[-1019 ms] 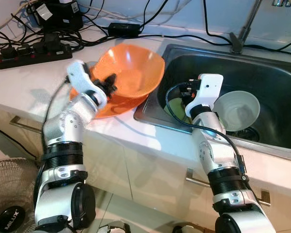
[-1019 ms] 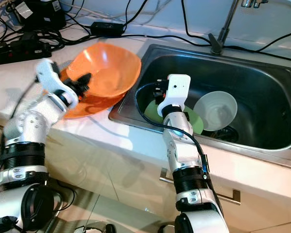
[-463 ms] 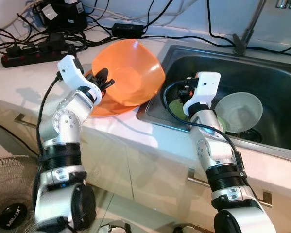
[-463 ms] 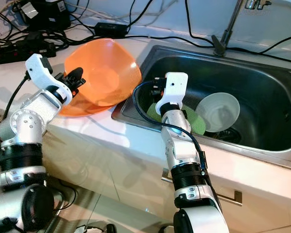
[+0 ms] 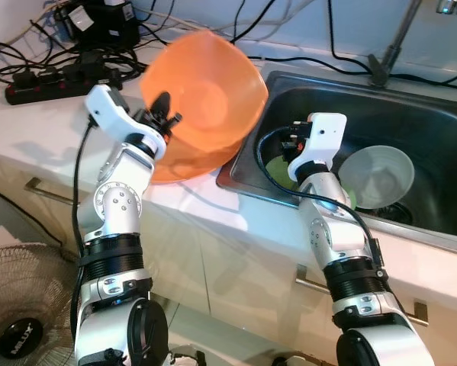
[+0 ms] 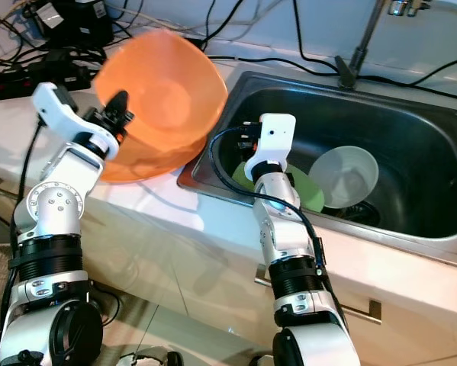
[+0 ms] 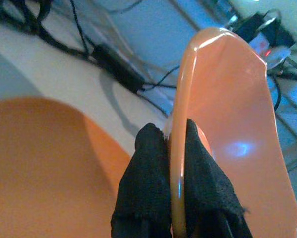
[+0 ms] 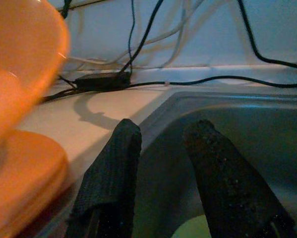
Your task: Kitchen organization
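Left gripper point(image 7: 177, 163): both black fingers pinch the rim of the orange bowl point(image 5: 205, 88), one on each side of the edge. The bowl is held clear of the counter point(image 5: 53, 130), tipped steeply so its opening faces the camera. A second orange bowl point(image 6: 129, 164) lies on the counter just beneath and beside it, by the sink's edge.

Right gripper point(image 8: 160, 148): fingers spread apart, nothing between them, hanging over the near left part of the sink point(image 5: 434, 130).

In the sink: a green plate point(image 6: 308, 194) and a pale bowl point(image 5: 377, 175) tilted on its side by the drain. Power strip point(image 5: 30, 85) and cables at the back of the counter.

Progress, as judged: early. One orange bowl is lifted but not yet set anywhere. The second orange bowl, the green plate and the pale bowl are untouched. Destination for the held bowl cannot be told.

Left to do: place the bowl, then deal with the rest.
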You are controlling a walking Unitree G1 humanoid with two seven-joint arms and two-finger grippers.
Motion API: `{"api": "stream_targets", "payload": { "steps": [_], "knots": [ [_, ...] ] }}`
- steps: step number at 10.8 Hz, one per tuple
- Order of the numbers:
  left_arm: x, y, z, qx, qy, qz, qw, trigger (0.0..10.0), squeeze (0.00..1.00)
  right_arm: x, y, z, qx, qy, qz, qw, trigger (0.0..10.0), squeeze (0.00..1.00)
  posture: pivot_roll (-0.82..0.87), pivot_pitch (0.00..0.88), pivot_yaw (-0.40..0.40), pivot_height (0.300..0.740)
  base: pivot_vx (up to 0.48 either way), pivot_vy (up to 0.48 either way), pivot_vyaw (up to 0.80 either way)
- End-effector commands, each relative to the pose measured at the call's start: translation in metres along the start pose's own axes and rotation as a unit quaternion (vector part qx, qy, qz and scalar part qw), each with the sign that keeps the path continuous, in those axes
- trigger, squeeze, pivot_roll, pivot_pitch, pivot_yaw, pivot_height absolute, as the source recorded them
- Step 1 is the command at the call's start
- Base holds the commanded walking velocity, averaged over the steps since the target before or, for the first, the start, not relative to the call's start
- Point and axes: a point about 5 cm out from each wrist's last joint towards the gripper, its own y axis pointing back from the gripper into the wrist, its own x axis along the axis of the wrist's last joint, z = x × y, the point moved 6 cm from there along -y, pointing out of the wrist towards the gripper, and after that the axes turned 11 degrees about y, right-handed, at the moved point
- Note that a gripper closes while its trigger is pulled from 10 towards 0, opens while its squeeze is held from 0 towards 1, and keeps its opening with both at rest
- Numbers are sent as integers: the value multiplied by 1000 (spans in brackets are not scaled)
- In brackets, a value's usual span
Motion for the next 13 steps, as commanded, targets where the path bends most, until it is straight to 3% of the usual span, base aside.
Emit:
{"api": "stream_targets", "payload": {
  "steps": [1,2,3,4,5,6,7,8,10,13],
  "knots": [
    [11,1,11,-17,-8,27,999,10000,0,7,-3,4,-6,-3,11,1000,10000,290,87,0,21,740,0,0,0],
    [11,1,12,-17,-10,31,999,10000,0,11,-5,8,-9,-22,14,1000,10000,1000,87,0,18,740,0,0,0],
    [11,1,13,-18,-8,33,999,10000,0,13,-7,10,-10,-27,16,999,10000,1000,86,3,16,740,0,0,0],
    [10,1,16,-23,-18,35,999,10000,0,21,-10,15,-15,-64,22,998,10000,1000,87,4,15,740,0,0,0],
    [8,0,16,-24,-23,33,999,10000,0,26,-13,16,-13,-104,23,994,10000,1000,91,5,16,740,0,0,0],
    [2,1,18,-26,-35,29,999,10000,0,33,-17,11,3,-174,22,984,10000,1000,93,7,18,740,0,0,0],
    [-2,1,21,-30,-38,26,998,10000,0,38,-17,2,31,-195,26,980,10000,945,93,6,21,740,0,0,0],
    [-5,0,25,-34,-46,24,998,10000,0,34,-16,-2,40,-212,17,976,10000,0,92,4,25,740,0,0,0],
    [-9,-1,29,-41,-61,20,997,10000,0,36,-12,-9,64,-255,15,965,10000,0,82,0,32,740,0,0,0],
    [-12,-1,37,-56,-50,23,997,10000,0,32,-9,-16,82,-263,2,961,10000,0,82,0,34,740,0,0,0]
  ]
}}
